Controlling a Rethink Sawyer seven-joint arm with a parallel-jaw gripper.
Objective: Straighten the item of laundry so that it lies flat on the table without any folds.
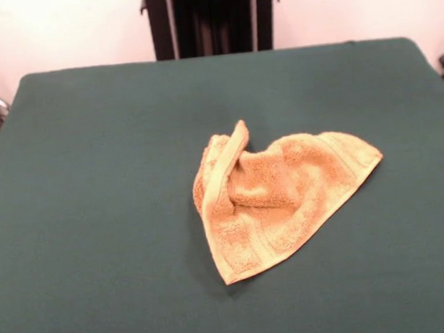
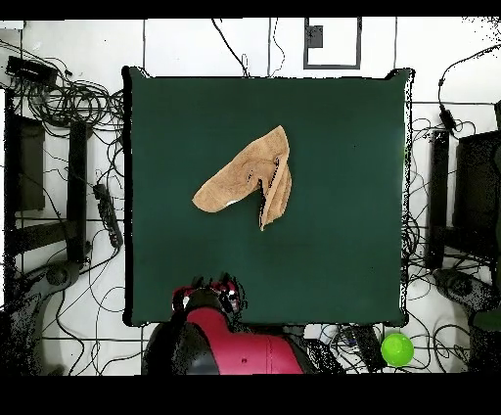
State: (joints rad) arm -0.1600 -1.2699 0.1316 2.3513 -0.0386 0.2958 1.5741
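Note:
The item of laundry [image 1: 276, 200] is a small orange-tan towel lying crumpled a little right of the table's middle in the front view. One edge is folded up into a raised ridge and a flap lies doubled over the middle; a border band runs along its near left side. In the overhead view the item of laundry [image 2: 250, 174] is a slanted, folded shape near the table's centre. The dark green table [image 1: 94, 226] carries nothing else. My gripper [image 2: 207, 292] shows only from above at the end of the red arm, drawn back over the table's bottom edge and far from the towel.
In the overhead view, cables and dark equipment [image 2: 59, 166] crowd the floor on both sides of the table [image 2: 342, 245]. A green ball [image 2: 396, 348] lies on the floor by the lower right corner. The black pedestal [image 1: 211, 14] stands behind the far edge.

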